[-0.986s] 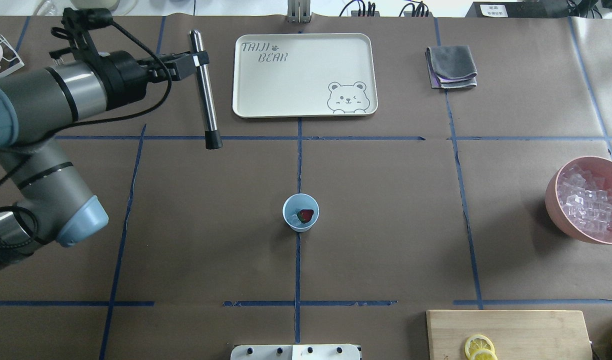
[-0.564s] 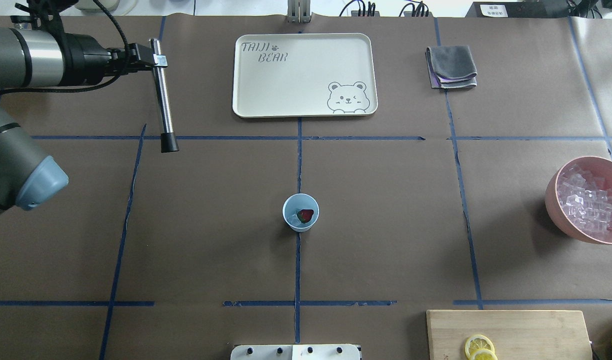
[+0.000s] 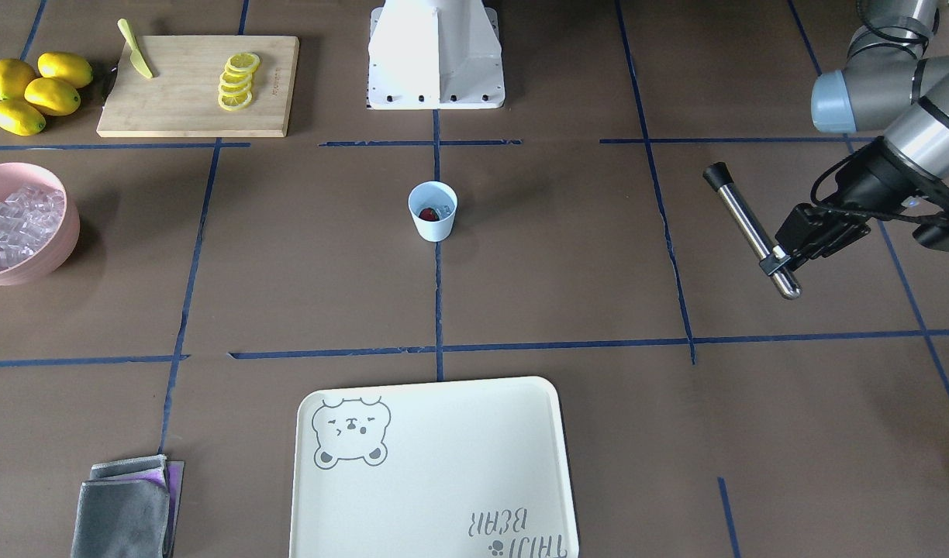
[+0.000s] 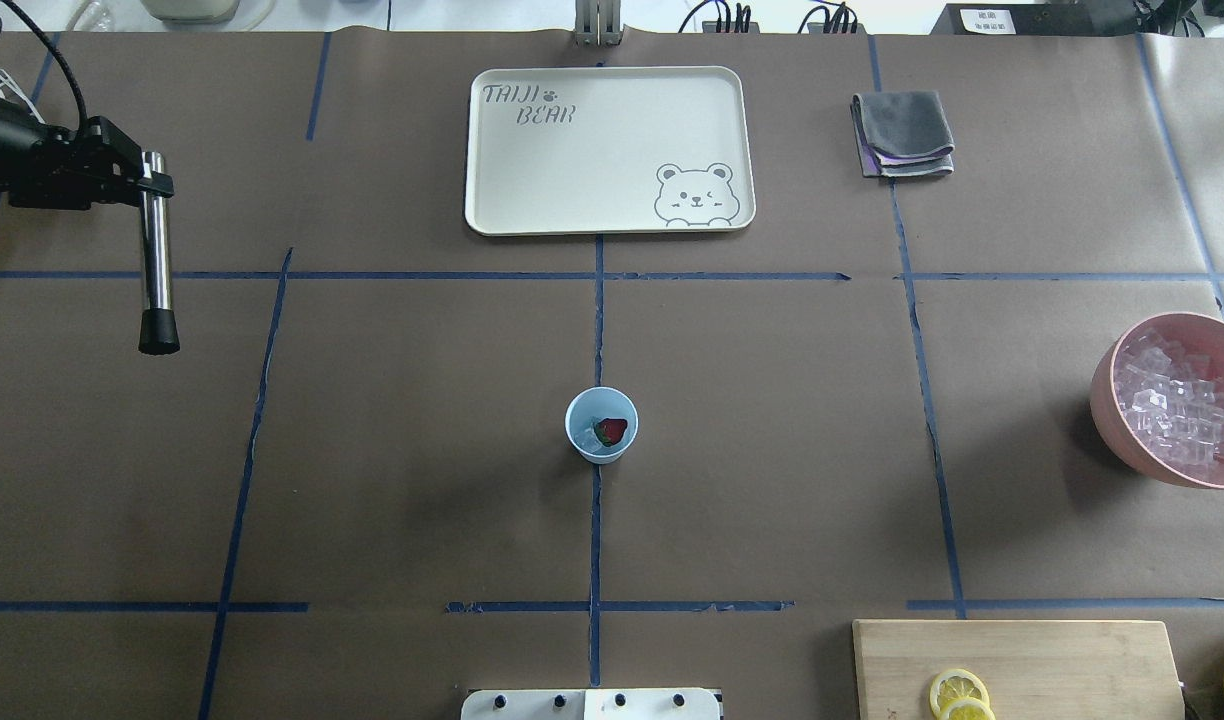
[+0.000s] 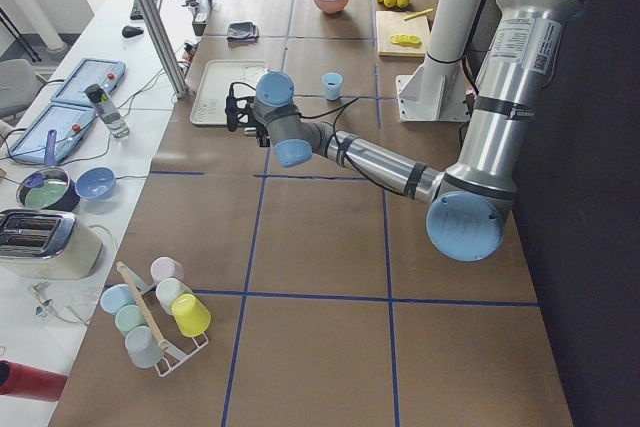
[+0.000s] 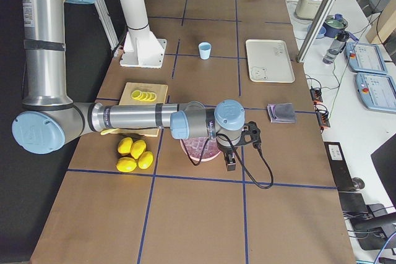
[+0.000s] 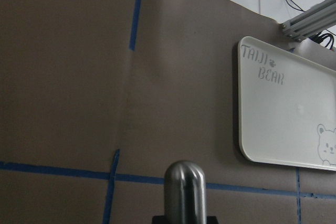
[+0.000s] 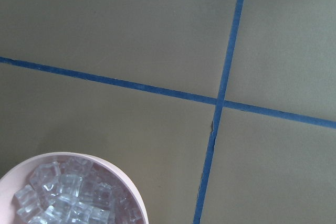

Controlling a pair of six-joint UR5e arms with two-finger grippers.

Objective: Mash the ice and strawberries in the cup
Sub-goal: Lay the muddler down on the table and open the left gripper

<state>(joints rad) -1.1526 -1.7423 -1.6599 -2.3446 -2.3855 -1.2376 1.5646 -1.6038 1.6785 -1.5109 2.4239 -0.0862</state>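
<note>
The pale-blue cup (image 4: 601, 447) stands upright at the table's middle, also in the front-facing view as cup (image 3: 433, 225). Inside it lie a dark-red strawberry (image 4: 612, 431) and clear ice (image 4: 589, 428). My left gripper (image 4: 153, 172) is at the far left, well away from the cup, shut on the rounded end of a steel muddler (image 4: 156, 260) whose black tip points toward the robot's side. The left wrist view shows only the muddler's rounded steel end (image 7: 184, 190). My right gripper (image 6: 230, 164) hangs over the pink bowl; it is open.
A cream bear tray (image 4: 532, 200) lies at the back centre, with a folded grey cloth (image 4: 903, 134) to its right. The pink bowl (image 4: 1112, 400) full of ice sits at the right edge. A cutting board (image 4: 1052, 660) with lemon slices and whole lemons (image 3: 32, 91) are near the robot's base.
My left arm has swung leftward with the muddler still held, from beside the tray to the table's far left. The cup and its contents have not moved.
</note>
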